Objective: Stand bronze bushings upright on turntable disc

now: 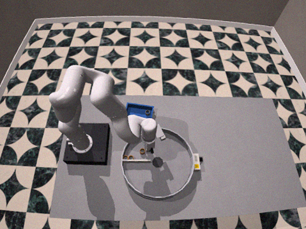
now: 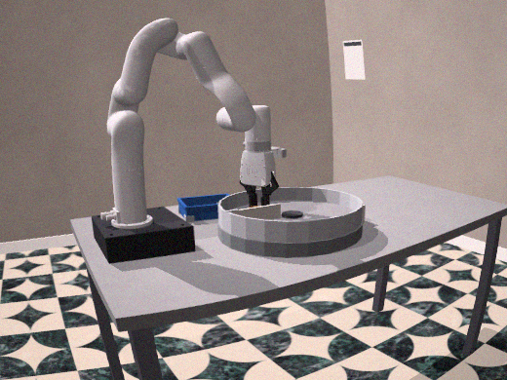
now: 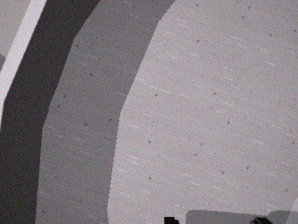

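Observation:
My gripper (image 1: pixel 150 150) (image 2: pixel 258 199) hangs low inside the turntable, over the back left of its grey disc (image 1: pixel 172 173) (image 3: pixel 210 100). Its fingers stand partly open with nothing gripped. A bronze bushing (image 1: pixel 142 151) stands upright on the disc right beside the fingertips. Two more bronze bushings (image 1: pixel 128 157) stand close together further left, near the rim. The dark hub (image 1: pixel 157 162) (image 2: pixel 292 213) is bare. The blue crate (image 1: pixel 135 110) (image 2: pixel 200 207) sits behind the turntable with a steel bushing (image 1: pixel 147 111) in it. The wrist view shows only disc and rim wall (image 3: pixel 75 125).
A raised grey rim (image 1: pixel 190 155) (image 2: pixel 292 234) rings the disc. A pale bar (image 1: pixel 138 161) runs from the rim towards the hub. A small white box (image 1: pixel 196 163) sits at the turntable's right side. The arm's black base (image 1: pixel 97 143) (image 2: pixel 146 236) stands to the left.

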{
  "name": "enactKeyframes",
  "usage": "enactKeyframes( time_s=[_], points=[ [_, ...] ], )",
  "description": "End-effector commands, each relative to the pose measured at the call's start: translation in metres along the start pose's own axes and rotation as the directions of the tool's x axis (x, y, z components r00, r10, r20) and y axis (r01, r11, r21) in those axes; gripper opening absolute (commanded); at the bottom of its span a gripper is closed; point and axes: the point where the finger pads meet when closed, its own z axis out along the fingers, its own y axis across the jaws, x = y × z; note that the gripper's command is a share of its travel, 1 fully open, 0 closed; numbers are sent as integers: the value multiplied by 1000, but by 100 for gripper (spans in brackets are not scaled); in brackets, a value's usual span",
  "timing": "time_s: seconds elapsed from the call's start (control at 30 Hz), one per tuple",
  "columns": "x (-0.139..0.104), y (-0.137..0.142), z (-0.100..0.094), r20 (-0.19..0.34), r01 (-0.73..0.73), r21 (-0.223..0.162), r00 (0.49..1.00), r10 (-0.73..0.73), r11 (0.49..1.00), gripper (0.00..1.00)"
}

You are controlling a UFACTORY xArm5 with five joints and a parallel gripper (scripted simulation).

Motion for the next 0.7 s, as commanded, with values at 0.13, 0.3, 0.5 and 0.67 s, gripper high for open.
enactKeyframes(
  time_s=[0.13, 0.3, 0.5, 0.67],
  points=[
    [1, 1, -33, -4, 0, -2, 1000, 0, 1000, 42],
    [1, 1, -53, -4, 0, -2, 1000, 0, 1000, 42],
    [1, 1, -60, -4, 0, -2, 1000, 0, 1000, 42],
    [1, 1, -60, -4, 0, -2, 1000, 0, 1000, 42]
  ],
)
